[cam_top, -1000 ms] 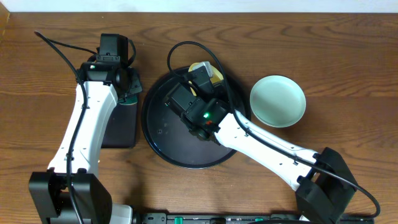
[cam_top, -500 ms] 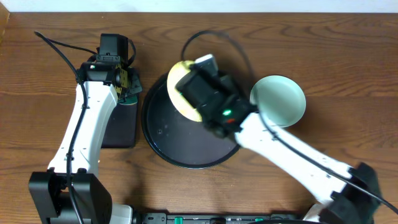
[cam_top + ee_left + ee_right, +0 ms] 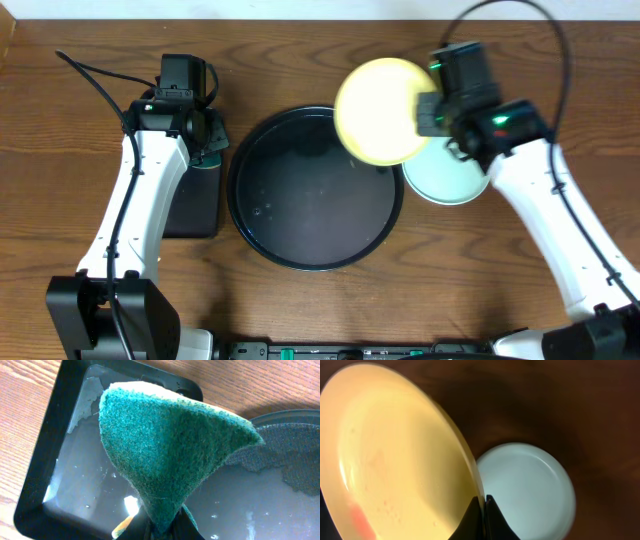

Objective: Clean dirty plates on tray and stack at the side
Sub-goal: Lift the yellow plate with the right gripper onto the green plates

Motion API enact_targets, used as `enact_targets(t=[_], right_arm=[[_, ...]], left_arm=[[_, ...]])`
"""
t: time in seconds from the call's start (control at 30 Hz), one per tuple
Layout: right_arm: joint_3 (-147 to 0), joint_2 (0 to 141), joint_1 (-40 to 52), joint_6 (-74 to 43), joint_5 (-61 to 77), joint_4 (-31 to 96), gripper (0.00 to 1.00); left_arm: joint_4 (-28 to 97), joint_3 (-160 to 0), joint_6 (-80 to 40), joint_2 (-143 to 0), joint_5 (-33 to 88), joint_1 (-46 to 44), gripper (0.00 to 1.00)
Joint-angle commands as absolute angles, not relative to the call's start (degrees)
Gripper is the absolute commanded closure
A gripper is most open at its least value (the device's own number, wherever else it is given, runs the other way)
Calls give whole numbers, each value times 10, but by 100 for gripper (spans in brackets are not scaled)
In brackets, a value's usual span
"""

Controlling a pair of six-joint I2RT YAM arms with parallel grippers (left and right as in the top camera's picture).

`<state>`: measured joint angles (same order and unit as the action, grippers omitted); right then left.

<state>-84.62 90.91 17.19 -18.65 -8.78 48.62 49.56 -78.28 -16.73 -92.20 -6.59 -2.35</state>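
Since the earlier overhead view, your right arm has swung the yellow plate (image 3: 375, 110) up off the round tray (image 3: 300, 215) and across to the right, while your left arm has hardly shifted. On the wooden counter (image 3: 560, 60), that glossy black tray now carries no plates at all, only a few water spots. To its left sits the small rectangular tray (image 3: 195, 205), wet inside. The yellow plate hangs tilted in the air, overlapping the tray's upper right rim and the mint plate (image 3: 450, 180), which lies flat on the counter just beside the tray. Only these two plates show; whether a third lies under the mint one, you cannot tell. The sponge (image 3: 165, 445), teal and folded into a cone, is raised above the small tray. Your right end effector (image 3: 483, 510) is pinching the yellow plate by its rim, and your left end effector (image 3: 165, 527) is pinching the sponge's lower tip. By the look of it, the task is near its close: the yellow plate needs setting onto the mint one, though a faint reddish mark (image 3: 357, 515) inside it suggests the wiping may not be complete.
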Motion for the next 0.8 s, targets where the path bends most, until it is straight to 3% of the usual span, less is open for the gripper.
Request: enact_targets(t=[0.0,0.43,0.77], right_arm=[[-846,931,127,-199,-49,506,99],[-846,1064,60,-206,-49,556,99],[-846,1074,27,-205,-60,563,99]], left_arm=[[497,-780,-173,-922,-69,-22,92],[501,-780,-173,-922,-69,-22,92],[501,-780,-173,-922,-69,-22,92]])
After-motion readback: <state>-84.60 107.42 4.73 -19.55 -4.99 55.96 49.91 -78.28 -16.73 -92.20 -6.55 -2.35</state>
